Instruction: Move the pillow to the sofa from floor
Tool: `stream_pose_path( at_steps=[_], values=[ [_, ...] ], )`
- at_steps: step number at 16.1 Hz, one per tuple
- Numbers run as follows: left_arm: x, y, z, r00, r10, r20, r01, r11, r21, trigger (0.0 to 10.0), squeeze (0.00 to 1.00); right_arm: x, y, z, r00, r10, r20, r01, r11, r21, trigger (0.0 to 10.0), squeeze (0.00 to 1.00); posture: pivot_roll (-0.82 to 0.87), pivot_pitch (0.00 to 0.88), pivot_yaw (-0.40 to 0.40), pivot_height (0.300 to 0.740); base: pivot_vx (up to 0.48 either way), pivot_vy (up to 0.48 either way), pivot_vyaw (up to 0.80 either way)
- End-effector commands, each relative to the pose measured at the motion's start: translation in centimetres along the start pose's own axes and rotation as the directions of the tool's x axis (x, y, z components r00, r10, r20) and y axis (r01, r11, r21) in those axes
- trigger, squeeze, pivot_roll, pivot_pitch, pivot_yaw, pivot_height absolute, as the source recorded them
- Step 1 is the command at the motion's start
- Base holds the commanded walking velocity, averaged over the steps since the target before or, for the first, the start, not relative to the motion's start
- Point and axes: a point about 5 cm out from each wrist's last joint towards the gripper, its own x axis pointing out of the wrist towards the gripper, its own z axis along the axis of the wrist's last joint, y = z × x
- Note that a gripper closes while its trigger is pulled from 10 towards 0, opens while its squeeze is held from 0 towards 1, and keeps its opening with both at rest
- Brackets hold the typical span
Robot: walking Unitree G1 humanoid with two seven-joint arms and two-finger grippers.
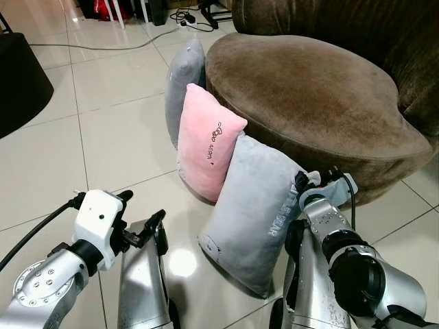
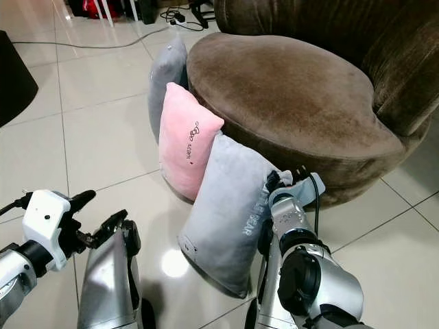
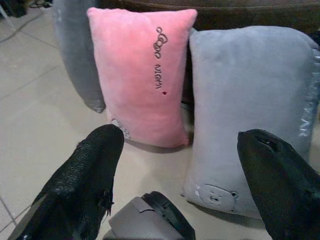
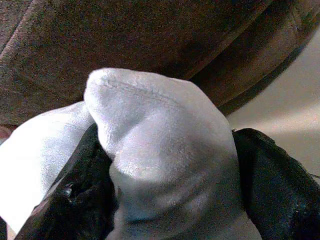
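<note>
Three pillows lean on end against the brown sofa [image 1: 309,89]: a grey one [image 1: 184,82] farthest, a pink one [image 1: 206,140] in the middle, and a grey pillow with silver lettering [image 1: 254,212] nearest me. My right gripper [image 1: 310,184] is at this near pillow's upper corner, on its sofa side. In the right wrist view the gripper [image 4: 165,165] is open around that corner [image 4: 150,120], with cloth bulging between the black fingers. My left gripper [image 3: 180,150] is open, low over the floor, facing the pink and near grey pillows without touching them.
A dark round object [image 1: 17,82] stands on the tiled floor at the far left. Cables and a power strip [image 1: 185,20] lie at the back. The sofa's backrest [image 1: 384,34] rises at the right. Open tile floor [image 1: 116,137] lies left of the pillows.
</note>
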Motion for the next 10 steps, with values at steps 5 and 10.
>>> stream_pose_path(
  at_steps=[5,10],
  values=[
    [-0.23,-0.34,-0.15,0.997,-0.066,-0.038,0.066,0.998,-0.01,10.0,0.0,-0.04,0.38,-0.91,0.999,0.013,-0.042,-0.012,1.0,0.008,0.0,0.0,0.08,0.047,0.012,0.375,0.0,0.0,0.0],
    [-0.63,-0.42,-0.76,0.995,-0.087,-0.055,0.085,0.996,-0.036,10.0,0.0,-0.09,0.42,-1.22,0.999,0.02,-0.043,-0.019,1.0,0.022,0.0,0.0,0.08,0.02,0.009,0.375,0.0,0.0,0.0]
  ],
)
